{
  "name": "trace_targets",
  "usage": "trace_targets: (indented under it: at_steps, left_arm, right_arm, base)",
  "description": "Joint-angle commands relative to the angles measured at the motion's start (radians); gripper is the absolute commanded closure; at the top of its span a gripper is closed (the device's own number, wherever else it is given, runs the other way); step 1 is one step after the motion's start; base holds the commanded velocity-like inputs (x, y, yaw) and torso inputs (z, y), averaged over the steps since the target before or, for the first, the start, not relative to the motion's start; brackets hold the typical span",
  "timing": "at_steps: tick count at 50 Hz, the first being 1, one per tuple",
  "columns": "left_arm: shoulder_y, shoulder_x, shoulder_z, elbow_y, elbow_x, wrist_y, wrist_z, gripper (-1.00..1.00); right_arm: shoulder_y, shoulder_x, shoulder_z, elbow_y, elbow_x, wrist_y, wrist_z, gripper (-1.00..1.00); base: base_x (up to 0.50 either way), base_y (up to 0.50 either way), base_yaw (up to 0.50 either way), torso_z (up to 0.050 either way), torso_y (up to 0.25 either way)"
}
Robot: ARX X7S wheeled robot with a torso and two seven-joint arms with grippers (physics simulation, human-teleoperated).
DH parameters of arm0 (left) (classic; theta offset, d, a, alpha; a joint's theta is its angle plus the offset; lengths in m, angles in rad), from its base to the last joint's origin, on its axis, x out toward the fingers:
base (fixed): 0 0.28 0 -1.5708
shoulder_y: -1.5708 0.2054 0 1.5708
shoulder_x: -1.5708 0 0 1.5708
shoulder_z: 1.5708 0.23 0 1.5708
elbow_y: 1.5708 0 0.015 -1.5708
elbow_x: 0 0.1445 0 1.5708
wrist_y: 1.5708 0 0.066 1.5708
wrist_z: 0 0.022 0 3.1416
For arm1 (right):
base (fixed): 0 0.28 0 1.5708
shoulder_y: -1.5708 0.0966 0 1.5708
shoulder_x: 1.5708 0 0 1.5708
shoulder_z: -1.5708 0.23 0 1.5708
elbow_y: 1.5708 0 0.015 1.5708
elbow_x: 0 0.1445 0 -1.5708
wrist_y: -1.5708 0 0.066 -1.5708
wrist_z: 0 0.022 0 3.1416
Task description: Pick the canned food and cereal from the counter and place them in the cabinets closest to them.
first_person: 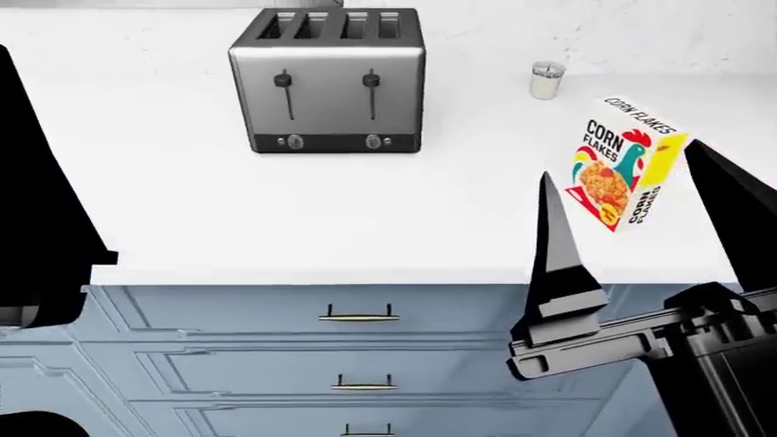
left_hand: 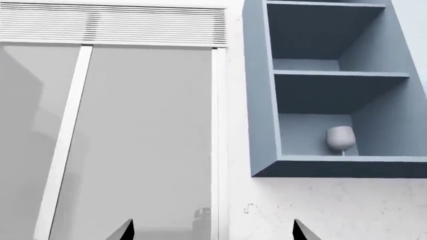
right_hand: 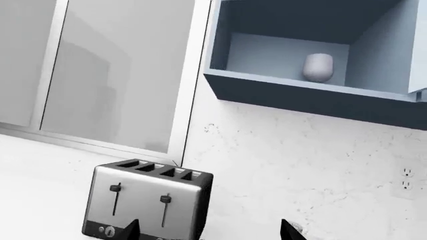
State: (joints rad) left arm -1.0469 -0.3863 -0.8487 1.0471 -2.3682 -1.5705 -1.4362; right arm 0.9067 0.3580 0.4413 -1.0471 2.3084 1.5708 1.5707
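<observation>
The cereal [first_person: 621, 166], a yellow-and-white CORN FLAKES box, stands on the white counter [first_person: 182, 209] at the right, tilted in the head view. My right gripper [first_person: 618, 160] is open and empty, raised on the near side of the box, and its two dark fingers frame the box in this view. The right wrist view [right_hand: 209, 226] shows its spread fingertips aimed at the wall, with no box between them. My left gripper [left_hand: 213, 224] is open and empty, pointing at the grey window panels. The canned food is out of view.
A silver four-slot toaster [first_person: 327, 77] stands at the back of the counter, also in the right wrist view [right_hand: 147, 202]. A small shaker [first_person: 548, 80] stands near the wall. An open blue wall cabinet [left_hand: 263, 100] holds a pale glass [left_hand: 339, 139]. My left arm [first_person: 36, 228] fills the left edge.
</observation>
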Motion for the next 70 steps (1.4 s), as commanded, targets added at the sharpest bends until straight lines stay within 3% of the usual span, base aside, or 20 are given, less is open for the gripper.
trace_targets:
  at_steps: [1,29,41,46,54,70]
  left_arm:
    - [0.000,-0.001,-0.002,0.000,-0.004,0.000,-0.004,-1.00]
    - [0.001,0.003,0.006,0.000,0.000,0.000,-0.002,-1.00]
    - [-0.002,0.003,0.008,0.000,-0.009,0.000,-0.013,-1.00]
    - [-0.004,0.003,0.011,0.000,-0.016,0.000,-0.021,-1.00]
    - [-0.005,0.001,0.009,0.000,-0.016,0.000,-0.020,-1.00]
    - [-0.005,0.001,0.006,0.000,-0.021,0.000,-0.022,-1.00]
  right_arm:
    - [0.019,0.014,-0.022,0.000,-0.010,0.000,0.000,-1.00]
    - [0.022,-0.011,0.071,0.000,0.064,0.000,0.000,-1.00]
    - [-0.029,-0.014,0.042,0.000,-0.032,0.000,0.000,-1.00]
    - [-0.124,-0.020,-0.027,0.000,-0.151,0.000,-0.004,-1.00]
    - [-0.231,-0.010,-0.013,0.000,-0.356,-0.001,-0.154,-1.00]
    - [-0.297,-0.015,-0.014,0.000,-0.529,-0.002,-0.294,-1.00]
  base:
    - [0.48,-0.27,0.00,0.000,0.000]
    - [0.45,-0.38,0.00,0.000,0.001]
    - [0.00,0.00,0.00,0.000,0.000]
    - [0.00,0.00,0.00,0.000,0.000]
    - [0.00,0.00,0.00,0.000,0.000]
    - [0.00,0.00,0.00,0.000,0.000]
